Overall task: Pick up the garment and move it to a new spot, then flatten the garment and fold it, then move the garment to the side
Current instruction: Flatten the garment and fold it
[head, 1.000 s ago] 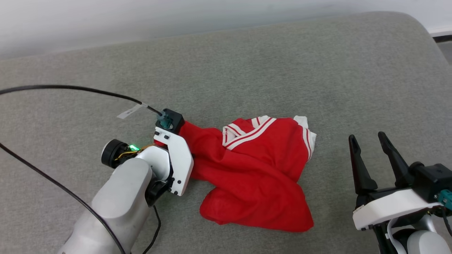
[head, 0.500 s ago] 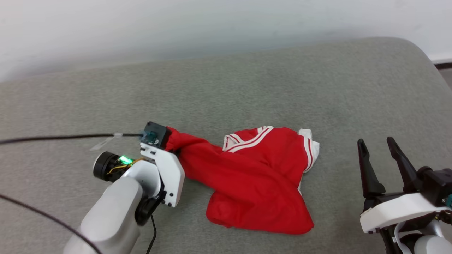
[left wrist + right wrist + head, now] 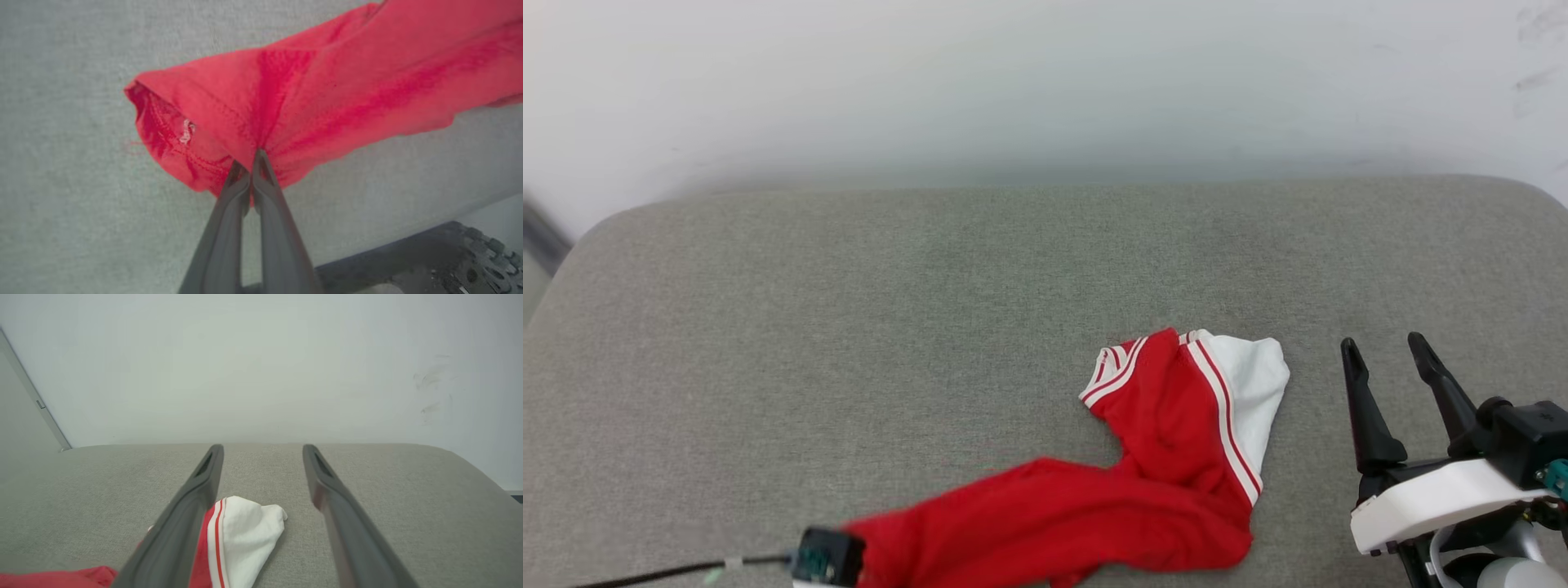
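Across the wide grey cushioned surface (image 3: 866, 310), with a pale wall (image 3: 1013, 90) behind it, the garment (image 3: 1168, 490) lies pulled out into a long red band. Its far end is bunched near the right side, and the rest runs down toward the lower left edge of the head view. Its white sleeve (image 3: 1254, 392), edged with red stripe trim, rests on the cushion just beside the right gripper (image 3: 1383, 341). That gripper's two dark fingers stand well apart and hold nothing, clear of the cloth. The left gripper (image 3: 251, 161) has its fingers pressed together on a pinch of red fabric close to the stitched hem (image 3: 163, 134). The cloth fans out from that pinch and looks lifted off the cushion at that end. A thin black cable (image 3: 645, 572) trails from the left wrist. This looks like the first step, carrying the shirt by one edge to a new spot, with flattening and folding not yet begun. The next move probably calls for setting the held end down where bare cushion surrounds it. The free right gripper could then take the sleeve end so the two can spread the shirt. A single-point grip leaves the body twisted, so the trailing end may fold under itself.
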Tool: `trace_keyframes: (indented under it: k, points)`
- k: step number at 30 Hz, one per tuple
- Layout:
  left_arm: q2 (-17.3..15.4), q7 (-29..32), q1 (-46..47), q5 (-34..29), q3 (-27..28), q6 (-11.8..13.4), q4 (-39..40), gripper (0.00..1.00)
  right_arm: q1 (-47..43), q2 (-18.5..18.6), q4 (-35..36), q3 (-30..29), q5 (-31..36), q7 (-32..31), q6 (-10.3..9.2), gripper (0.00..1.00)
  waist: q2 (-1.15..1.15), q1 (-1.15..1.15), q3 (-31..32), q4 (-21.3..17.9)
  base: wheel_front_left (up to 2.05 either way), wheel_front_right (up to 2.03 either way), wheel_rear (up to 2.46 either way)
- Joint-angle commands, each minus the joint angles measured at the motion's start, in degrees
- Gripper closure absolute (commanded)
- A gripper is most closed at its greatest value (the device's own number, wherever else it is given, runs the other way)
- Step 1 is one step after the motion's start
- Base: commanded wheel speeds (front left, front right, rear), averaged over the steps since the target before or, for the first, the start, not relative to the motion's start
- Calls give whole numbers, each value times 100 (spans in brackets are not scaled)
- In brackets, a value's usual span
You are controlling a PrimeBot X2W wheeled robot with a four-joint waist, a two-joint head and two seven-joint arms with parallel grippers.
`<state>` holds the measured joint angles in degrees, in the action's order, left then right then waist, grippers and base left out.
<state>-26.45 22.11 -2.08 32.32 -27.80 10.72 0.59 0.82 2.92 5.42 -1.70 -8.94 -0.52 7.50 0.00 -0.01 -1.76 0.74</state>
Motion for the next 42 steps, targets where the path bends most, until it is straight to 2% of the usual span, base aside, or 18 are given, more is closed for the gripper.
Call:
trace_keyframes:
  k: [1,4,8,9,10,21,27,33,35,40,41,42]
  points:
    - [-20,72,-266,112,12,81,92,100,-57,-1,29,1,7,-14,-2,0,0,1,24,23,0,0,0]
    - [57,208,-702,337,-32,176,138,100,-73,-2,56,3,15,-29,-2,0,0,1,32,17,0,0,0]
    - [212,222,-896,535,-99,114,-54,100,-118,-1,60,23,4,-44,-2,0,0,1,63,-29,0,0,0]
    - [257,184,-882,558,-121,85,-83,40,-128,-2,59,11,11,-50,-2,0,0,1,75,-43,0,0,0]
    - [289,97,-813,519,-122,60,-96,0,-131,-1,64,-11,15,-54,-2,0,0,1,90,-53,0,0,0]
    - [274,-1431,104,-260,318,166,502,0,-216,-3,158,-249,-21,-140,-1,0,0,1,218,-177,0,0,0]
    - [453,-2409,495,-498,624,277,600,0,-164,-2,178,-369,98,-258,-1,0,0,1,175,-221,0,0,0]
    - [563,-2924,623,-609,762,383,553,0,-45,-1,61,-614,-2,-477,-2,0,0,1,-7,-153,0,0,0]
    - [572,-3010,648,-660,766,402,573,0,24,-5,-59,-627,-173,-713,-1,0,0,1,-84,-86,0,0,0]
    - [619,-3098,830,-767,699,428,678,0,344,407,-507,-747,-592,-1862,-2,0,0,1,-368,220,0,0,0]
    - [619,-3098,830,-767,699,428,678,0,344,407,-507,-747,-592,-1862,-2,0,0,1,-368,220,0,0,0]
    - [637,-3136,913,-801,667,405,719,0,527,611,-674,-632,-815,-2461,-2,0,0,1,-502,374,0,0,0]
